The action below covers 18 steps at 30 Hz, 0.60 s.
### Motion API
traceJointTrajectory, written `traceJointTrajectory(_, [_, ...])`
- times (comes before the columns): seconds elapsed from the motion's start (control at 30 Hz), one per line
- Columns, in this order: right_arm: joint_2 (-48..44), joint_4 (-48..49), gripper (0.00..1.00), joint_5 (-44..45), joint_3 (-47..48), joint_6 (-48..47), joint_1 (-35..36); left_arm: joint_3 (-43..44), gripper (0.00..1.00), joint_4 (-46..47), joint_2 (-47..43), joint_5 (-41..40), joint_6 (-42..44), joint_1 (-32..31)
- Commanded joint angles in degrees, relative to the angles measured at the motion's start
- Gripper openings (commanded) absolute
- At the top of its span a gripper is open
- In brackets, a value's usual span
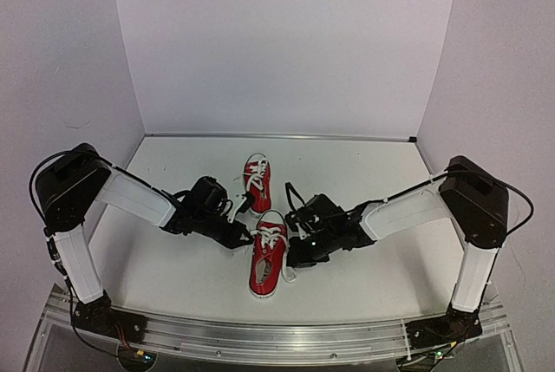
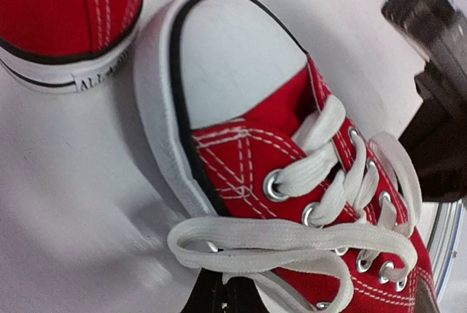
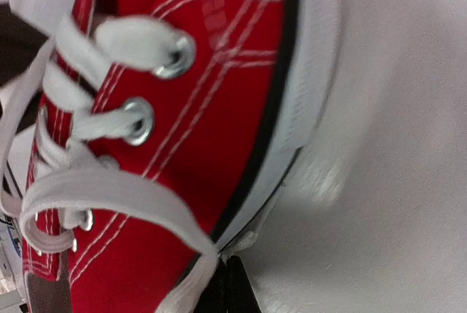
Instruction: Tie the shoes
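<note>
While both arms are reaching in toward the middle of the surface (image 1: 364,164), I am seeing the left gripper (image 2: 222,295) sitting fully closed at the bottom edge of its own camera view. A doubled white lace loop (image 2: 255,244) is lying right across its dark tip, and I cannot tell whether the loop is actually being pinched there. Past the loop, the near shoe (image 1: 265,259) is filling the left wrist view, with its white toe cap (image 2: 233,58) pointing away from the arm bases.

On the other side of that shoe, the right gripper (image 3: 230,287) is also sitting closed, and it is gripping a lace strand (image 3: 124,195). That strand is running down from the lacing, across the red canvas, and into the fingers. Above it, two metal eyelets (image 3: 175,54) are showing along the shoe's side, blurred.

From overhead, the two grippers are flanking the laced part of the near shoe, left and right, both pressing close to it. The shoe is lying upright on its sole between them. The far shoe (image 1: 257,183) is standing just beyond it, toe also pointing away, with its heel just beside the near shoe's toe cap.
</note>
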Motion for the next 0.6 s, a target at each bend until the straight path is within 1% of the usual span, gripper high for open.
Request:
traceJointTrajectory(0.0, [-0.93,-1.50,0.00,-0.88,-0.56,0.26,0.66,3.53,0.00,3.98,-0.82,-0.36,0.55,0.49])
traceJointTrajectory(0.1, [-1.42,-2.49,0.00,1.41,0.31,0.00,0.60,3.07,0.00,3.90,-1.84,-0.29,0.28,0.49])
traceJointTrajectory(0.23, [-5.41,-5.59,0.00,4.76,0.81,-1.20,-0.63,1.06,0.00,0.99,-7.45,-2.45,1.45,0.66])
traceJointTrajectory(0.43, [-19.41,-12.69,0.00,10.93,-0.28,-3.48,-6.89,0.49,0.00,-9.77,-21.13,-8.14,5.14,1.02])
traceJointTrajectory(0.57, [-27.77,-16.88,0.00,14.67,0.53,-5.15,-11.69,1.55,0.00,-16.20,-28.00,-11.86,6.96,1.44])
